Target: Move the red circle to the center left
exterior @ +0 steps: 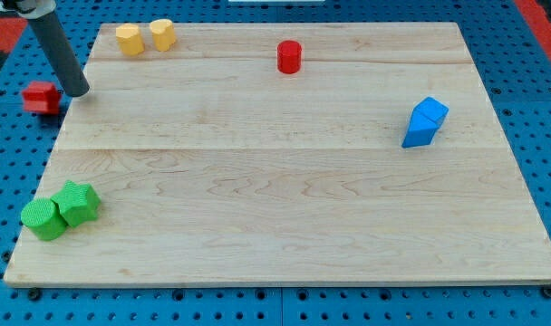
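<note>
The red circle (289,56), a short red cylinder, stands near the view's top, a little right of the middle of the wooden board (285,190). My rod comes down from the view's top left and my tip (78,91) rests at the board's left edge. It is far left of the red circle. A second red block (41,96), of unclear shape, lies just left of my tip, off the board on the blue pegboard.
Two yellow blocks (128,39) (162,34) sit side by side at the top left. Two green blocks (43,219) (77,202) touch at the bottom left. Two blue blocks (425,122) are pressed together at the right. Blue pegboard (538,81) surrounds the board.
</note>
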`<action>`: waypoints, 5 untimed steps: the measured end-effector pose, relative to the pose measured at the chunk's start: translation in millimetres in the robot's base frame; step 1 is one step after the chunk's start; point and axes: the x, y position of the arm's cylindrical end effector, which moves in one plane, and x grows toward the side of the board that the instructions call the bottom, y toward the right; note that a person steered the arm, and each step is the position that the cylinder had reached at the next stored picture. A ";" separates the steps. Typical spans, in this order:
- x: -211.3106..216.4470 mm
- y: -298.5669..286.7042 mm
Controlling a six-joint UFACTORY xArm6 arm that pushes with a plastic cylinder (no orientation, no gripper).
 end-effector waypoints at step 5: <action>-98.2 315.6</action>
